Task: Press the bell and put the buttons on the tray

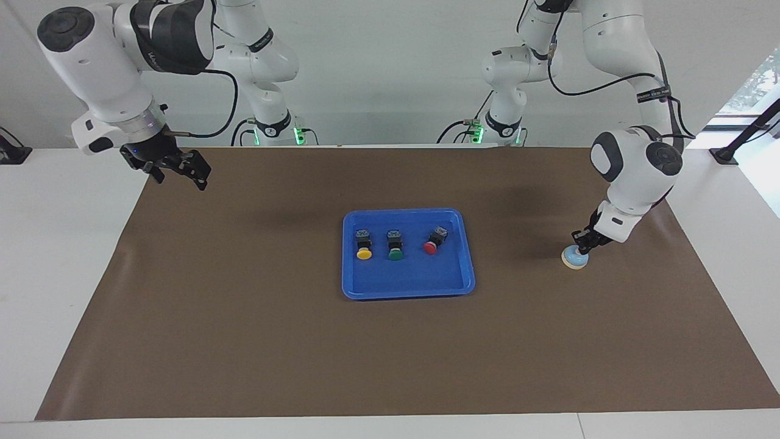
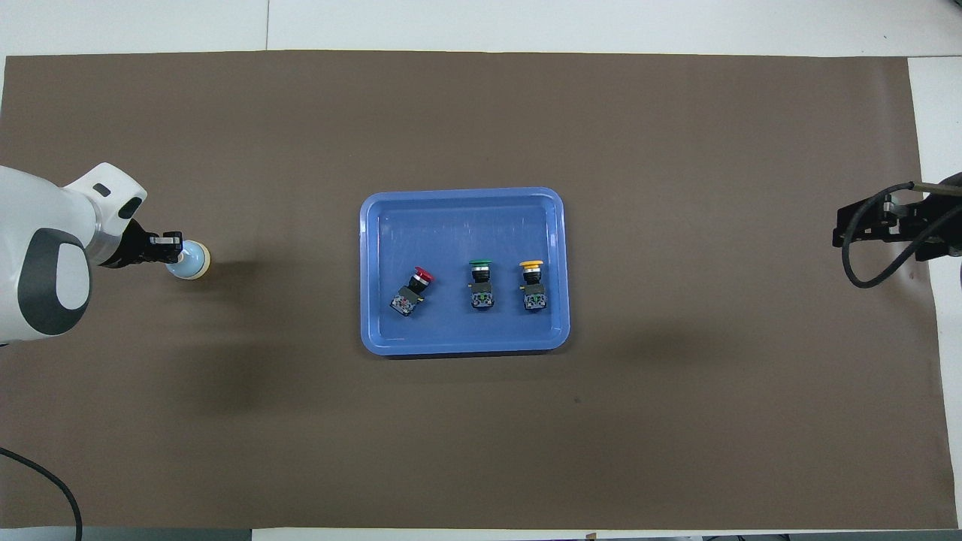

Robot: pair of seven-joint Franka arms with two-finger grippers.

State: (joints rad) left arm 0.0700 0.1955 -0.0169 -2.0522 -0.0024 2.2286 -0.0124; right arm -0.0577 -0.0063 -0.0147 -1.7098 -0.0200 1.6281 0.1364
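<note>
A: A brown mat covers the white table, with a plain pale wall at the robots' end. What lies nearest the robots?

B: The right gripper, up in the air over the mat's edge at the right arm's end, jaws spread wide and holding nothing. That arm waits.

A: And the next thing out?

B: The tray at the mat's middle. The three buttons lie inside it in a row: yellow button, green button, red button, the red one tilted.

A: So that part looks done. The bell?

B: The bell sits near the mat's edge at the left arm's end, about level with the tray. The left gripper, fingers pinched together with nothing between them, is down on its top; the knob is covered.

A: The pressing step, then.

B: I judge so. Next calls for lifting straight up off the bell without dragging it sideways.
</note>
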